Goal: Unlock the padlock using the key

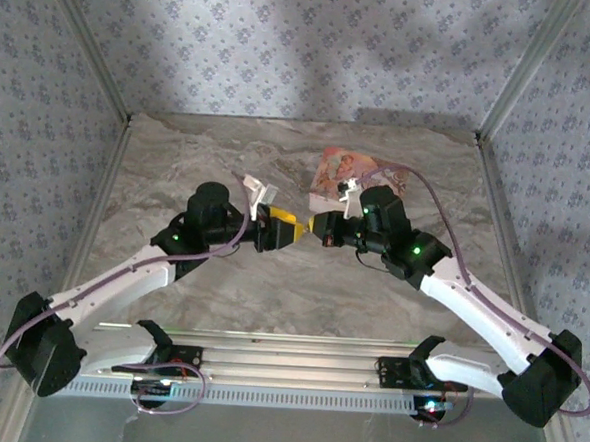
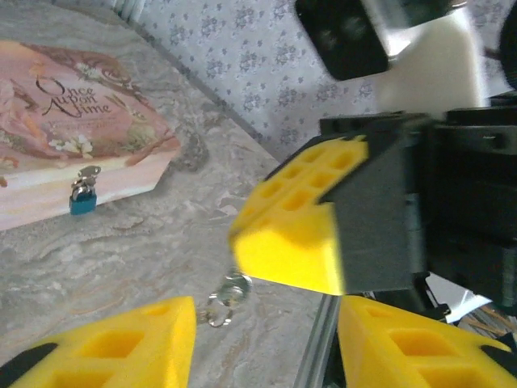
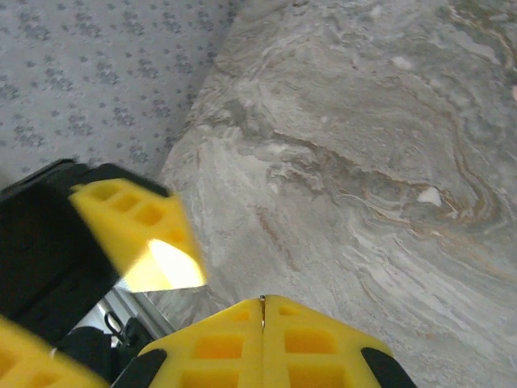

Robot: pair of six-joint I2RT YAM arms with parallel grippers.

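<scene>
Right gripper (image 3: 262, 315): jaws pressed together, with a thin metal edge, apparently the key (image 3: 261, 301), pinched in the seam between the pads. The blade itself couldn't be made out. In the left wrist view a small ring (image 2: 227, 297) hung just under the tip of those shut fingers. Left gripper (image 2: 266, 323): jaws wide apart, one finger on either side of the ring and neither touching it. The ring sat in the gap, nearer the finger on that view's left. From the right wrist, one left-gripper finger (image 3: 133, 226) stood just beyond the shut jaws, off to their left, with a gap between. In the top view the two grippers met tip to tip, nearly touching, over the middle of the table (image 2: 145, 259), and both looked raised off it. The padlock (image 2: 83, 194) had a blue body and a silver shackle. It hung on the front clasp of the box (image 2: 81, 121), well beyond the open jaws and up-left of them in the left wrist view, apart from both grippers. The box was pink, lid down, lettered "Once Upon a Time", and lay flat on the table. In the top view it lay just behind the right gripper, close to its wrist, and the padlock was too small to tell there. A patterned wall (image 2: 242, 56) rose past the table edge beyond the jaws.
</scene>
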